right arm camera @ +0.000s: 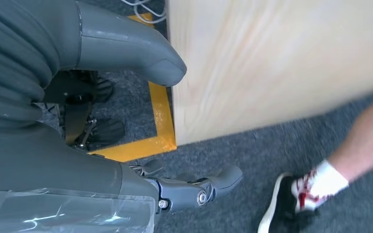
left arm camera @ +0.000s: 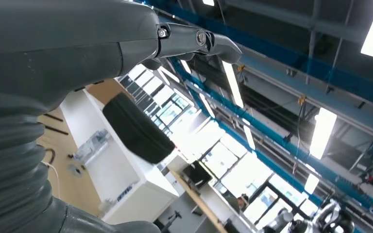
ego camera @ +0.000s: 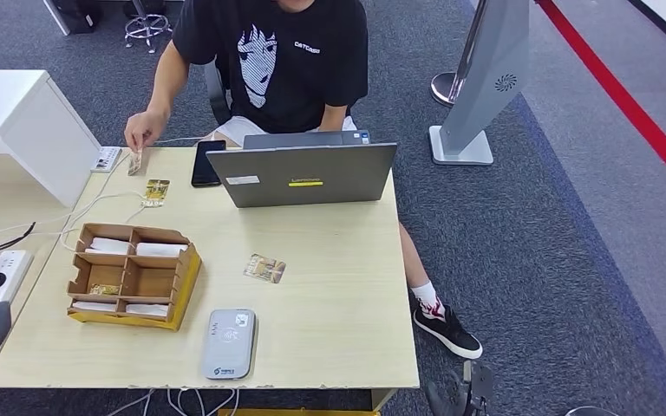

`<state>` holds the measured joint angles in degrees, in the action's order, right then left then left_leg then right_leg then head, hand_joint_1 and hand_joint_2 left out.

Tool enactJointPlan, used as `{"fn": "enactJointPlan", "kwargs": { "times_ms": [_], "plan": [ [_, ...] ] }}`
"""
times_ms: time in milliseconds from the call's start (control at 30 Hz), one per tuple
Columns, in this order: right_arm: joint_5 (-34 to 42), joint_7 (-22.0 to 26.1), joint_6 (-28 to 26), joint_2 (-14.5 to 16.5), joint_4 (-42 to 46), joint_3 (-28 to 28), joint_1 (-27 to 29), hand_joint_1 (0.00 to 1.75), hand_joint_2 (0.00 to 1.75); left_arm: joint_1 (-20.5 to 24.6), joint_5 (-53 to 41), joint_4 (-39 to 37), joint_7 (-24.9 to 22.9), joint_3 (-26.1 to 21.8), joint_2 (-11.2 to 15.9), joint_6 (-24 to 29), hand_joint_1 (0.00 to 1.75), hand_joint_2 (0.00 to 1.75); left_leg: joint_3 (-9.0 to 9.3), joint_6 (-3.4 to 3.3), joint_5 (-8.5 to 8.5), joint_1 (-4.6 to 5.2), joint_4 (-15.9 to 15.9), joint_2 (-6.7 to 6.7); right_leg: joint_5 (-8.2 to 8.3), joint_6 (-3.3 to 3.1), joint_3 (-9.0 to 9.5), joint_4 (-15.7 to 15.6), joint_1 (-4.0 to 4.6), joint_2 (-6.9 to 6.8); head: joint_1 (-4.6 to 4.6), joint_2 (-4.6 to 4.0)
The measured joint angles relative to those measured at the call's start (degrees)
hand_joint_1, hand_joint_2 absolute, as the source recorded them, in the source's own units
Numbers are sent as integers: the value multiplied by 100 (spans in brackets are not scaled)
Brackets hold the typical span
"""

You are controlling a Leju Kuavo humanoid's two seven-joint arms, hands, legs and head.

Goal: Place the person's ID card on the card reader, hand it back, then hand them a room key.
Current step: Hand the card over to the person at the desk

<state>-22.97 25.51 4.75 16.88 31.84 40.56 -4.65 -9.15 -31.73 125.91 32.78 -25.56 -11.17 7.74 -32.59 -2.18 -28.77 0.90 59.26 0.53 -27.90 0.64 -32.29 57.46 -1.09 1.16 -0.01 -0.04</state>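
So the table point(ego camera: 338, 260) is pale wood-grain laminate, with a flat rounded-rectangle grey plastic card reader point(ego camera: 229, 343) sitting near the front edge. A printed card point(ego camera: 264, 269) lies flat mid-table, well apart from the reader, glossy with a brownish picture on it. Another similar card point(ego camera: 155, 191) lies near the far left, and the person's hand point(ego camera: 143, 132) pinches a third small card point(ego camera: 134, 161) standing on edge. The cardboard tray point(ego camera: 186, 269) has square compartments holding white cards. Left hand point(left arm camera: 126, 43) looks released, smooth grey fingers spread, holding nothing. Right hand point(right arm camera: 141, 111) hangs beside the table edge, also loose and empty.
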Motion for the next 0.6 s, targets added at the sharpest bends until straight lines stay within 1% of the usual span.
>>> {"fn": "enactJointPlan", "kwargs": {
  "times_ms": [67,167,267,367,467,533,600],
  "plan": [
    [-8,-15,38,19,167,153,56,0,175,-341,169,271,271,-302,-254,6,0,175,1,0,0,0,0,3,-1,1,0,0,0,-5,1,0],
    [-27,-18,56,40,347,313,109,0,175,-652,255,522,365,-604,-499,12,0,175,2,1,1,0,0,7,-1,0,2,0,0,-15,1,0],
    [-72,-25,66,57,490,431,140,0,175,-833,421,654,396,-748,-650,141,0,175,4,1,4,-1,0,9,1,-1,4,1,0,-18,1,0],
    [-109,0,160,72,656,600,194,0,175,-1066,1072,664,384,-788,-741,420,0,175,7,1,5,-1,0,9,2,-2,5,2,1,-18,1,0],
    [-180,94,303,84,801,801,254,0,175,-1218,1913,435,214,-848,-801,771,0,175,8,1,5,-1,0,12,2,-3,6,2,0,-22,1,0],
    [-179,137,347,92,870,929,289,0,175,-1229,2138,55,53,-967,-829,1023,0,175,8,1,5,-1,0,13,2,-3,5,2,0,-23,0,0],
    [-154,150,389,97,938,1040,325,0,175,-1179,2279,-441,-91,-1141,-851,944,0,175,8,1,5,-1,-1,13,1,-3,5,2,0,-23,1,0]
  ]
}}
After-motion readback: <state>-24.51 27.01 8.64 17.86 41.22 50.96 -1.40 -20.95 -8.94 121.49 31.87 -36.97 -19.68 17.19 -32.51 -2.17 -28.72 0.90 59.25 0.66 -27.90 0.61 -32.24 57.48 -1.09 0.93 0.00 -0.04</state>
